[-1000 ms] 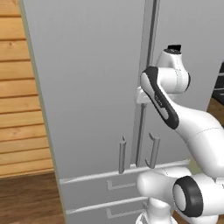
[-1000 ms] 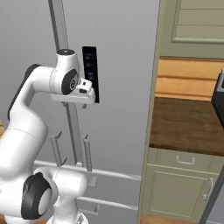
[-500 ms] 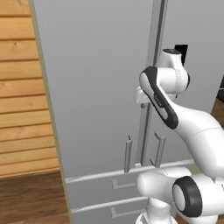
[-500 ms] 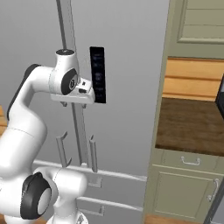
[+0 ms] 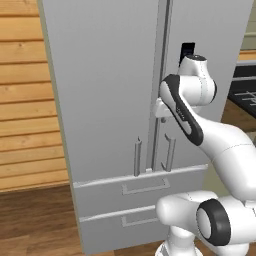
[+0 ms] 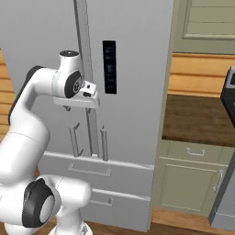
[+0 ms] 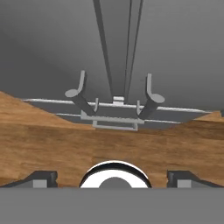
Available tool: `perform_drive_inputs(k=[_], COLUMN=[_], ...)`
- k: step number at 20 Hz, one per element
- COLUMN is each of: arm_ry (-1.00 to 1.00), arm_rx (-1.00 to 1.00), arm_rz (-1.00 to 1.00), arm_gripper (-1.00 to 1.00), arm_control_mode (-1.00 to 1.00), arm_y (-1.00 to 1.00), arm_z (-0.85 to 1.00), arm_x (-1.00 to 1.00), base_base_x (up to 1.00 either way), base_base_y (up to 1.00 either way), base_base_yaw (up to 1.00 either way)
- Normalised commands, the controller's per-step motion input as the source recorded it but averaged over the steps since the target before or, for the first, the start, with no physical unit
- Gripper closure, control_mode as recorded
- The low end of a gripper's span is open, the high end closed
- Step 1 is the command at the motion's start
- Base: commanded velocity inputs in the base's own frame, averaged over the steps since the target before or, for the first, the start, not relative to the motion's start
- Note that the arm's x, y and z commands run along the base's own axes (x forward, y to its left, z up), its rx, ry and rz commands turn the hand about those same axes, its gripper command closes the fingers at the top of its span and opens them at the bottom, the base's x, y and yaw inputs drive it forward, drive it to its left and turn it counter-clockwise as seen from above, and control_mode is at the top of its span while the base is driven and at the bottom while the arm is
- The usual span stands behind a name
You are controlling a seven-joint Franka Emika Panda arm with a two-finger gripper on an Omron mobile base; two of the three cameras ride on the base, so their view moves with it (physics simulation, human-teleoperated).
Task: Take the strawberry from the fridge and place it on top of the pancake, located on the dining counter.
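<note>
Closed fridge (image 5: 110,90) just ahead of the jaws, apparently not touching, jaws spread wide apart, nothing between them

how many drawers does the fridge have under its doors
2: an upper drawer just below the two doors, and a lower drawer under it near the floor. The robot partly hides both.

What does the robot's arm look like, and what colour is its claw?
The glossy white rounded arm is built from fat tube-like segments with dark grey rings and bands at its joints. A round dark cap sits on its low joint. The claw has two small dark grey fingertips. No cables show.
</note>
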Motion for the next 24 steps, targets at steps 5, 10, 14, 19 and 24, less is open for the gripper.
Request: perform_drive_inputs(k=[5,10,14,19,24], arm_ry=[0.0,0.0,0.0,0.0,-0.07], arm_rx=[0.0,0.0,0.0,0.0,0.0], arm_rz=[0.0,0.0,0.0,0.03,0.05], arm_gripper=[-1.0,-1.0,-1.0,-1.0,-1.0], arm_control_mode=[1.0,1.0,-1.0,-1.0,-1.0], arm_y=[0.0,0.0,-0.25,-0.46,-0.34], arm_z=[0.0,0.0,-0.31,-0.68,-0.77], arm_x=[0.0,0.0,0.0,0.23,0.24], base_base_x=[-0.97,-0.7,-0.07,0.0,0.0], base_base_y=[-0.03,-0.01,-0.03,0.0,0.0], base_base_yaw=[-0.03,-0.01,0.0,0.0,0.0])
